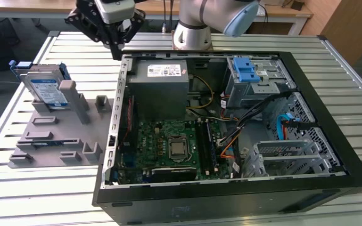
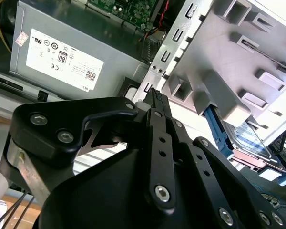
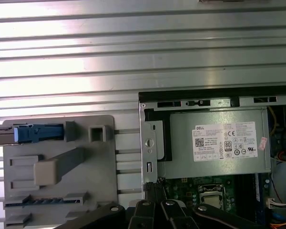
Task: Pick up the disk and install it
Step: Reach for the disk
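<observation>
**Claw.** The claw (image 1: pixel 115 52) has its fingers drawn together to one tip with nothing between them, so it is empty. In the exterior view it hangs above the back corner of the case (image 1: pixel 231 200), over the rim beside the PSU (image 1: pixel 159 89). It appears clear of both. In the second wrist view the tip (image 2: pixel 153 95) lies over that rim, with the PSU (image 2: pixel 62 57) to one side.

**Fixture.** A grey slotted fixture (image 1: pixel 55 136) lies on the table (image 1: pixel 30 197), just beside the case wall on the exterior view's left.

**Disk.** The disk (image 1: pixel 45 89) stands on edge in a slot at the fixture's far end. It is upright, apart from the claw and untouched. Its label faces the exterior camera and the blue frame runs along its top. A grey post stands just in front of its lower part. The first wrist view shows the disk (image 3: pixel 35 133) edge-on as a narrow blue strip.

**Handling (judgement).**
- The body is stiff metal, probably fairly heavy for its size and sensitive to shock.
- The flat faces look smooth and may slip.
- The plastic frame probably flexes.
- The best hold looks to be a pinch across the thin dimension at the exposed upper edge, above the post.
</observation>
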You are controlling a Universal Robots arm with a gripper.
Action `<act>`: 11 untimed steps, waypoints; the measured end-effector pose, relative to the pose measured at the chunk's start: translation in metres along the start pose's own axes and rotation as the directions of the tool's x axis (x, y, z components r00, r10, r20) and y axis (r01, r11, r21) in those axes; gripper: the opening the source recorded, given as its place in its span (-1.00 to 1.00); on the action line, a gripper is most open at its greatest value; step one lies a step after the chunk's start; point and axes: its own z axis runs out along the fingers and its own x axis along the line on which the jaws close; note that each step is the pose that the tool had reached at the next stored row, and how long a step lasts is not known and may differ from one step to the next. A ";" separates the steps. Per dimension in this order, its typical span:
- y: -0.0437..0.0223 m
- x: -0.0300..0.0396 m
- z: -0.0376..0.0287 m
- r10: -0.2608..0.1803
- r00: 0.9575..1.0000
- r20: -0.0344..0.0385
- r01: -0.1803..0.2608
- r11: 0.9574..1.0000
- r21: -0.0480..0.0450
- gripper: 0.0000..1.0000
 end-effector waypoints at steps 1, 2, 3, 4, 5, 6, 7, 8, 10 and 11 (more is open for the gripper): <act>0.0000 0.0003 0.0000 0.000 1.000 0.000 0.000 1.000 0.000 -0.79; 0.0000 0.0006 0.0000 0.000 1.000 0.000 0.000 1.000 0.000 -0.79; -0.0001 0.0009 0.0000 0.000 1.000 0.000 0.000 1.000 0.000 -0.79; -0.0001 0.0013 0.0000 0.000 1.000 0.000 0.000 1.000 0.000 -0.79; -0.0001 0.0016 0.0000 0.000 1.000 0.000 0.000 1.000 0.000 -0.79; -0.0001 0.0020 0.0000 0.000 1.000 0.000 0.000 1.000 0.000 -0.79; -0.0002 0.0023 0.0000 0.000 1.000 0.000 0.000 1.000 0.000 -0.79; -0.0002 0.0026 0.0000 0.000 1.000 0.000 0.000 1.000 0.000 -0.79; -0.0002 0.0033 0.0001 0.000 1.000 0.000 0.000 1.000 0.000 -0.79; -0.0003 0.0036 0.0001 0.000 1.000 0.000 0.000 1.000 0.000 -0.79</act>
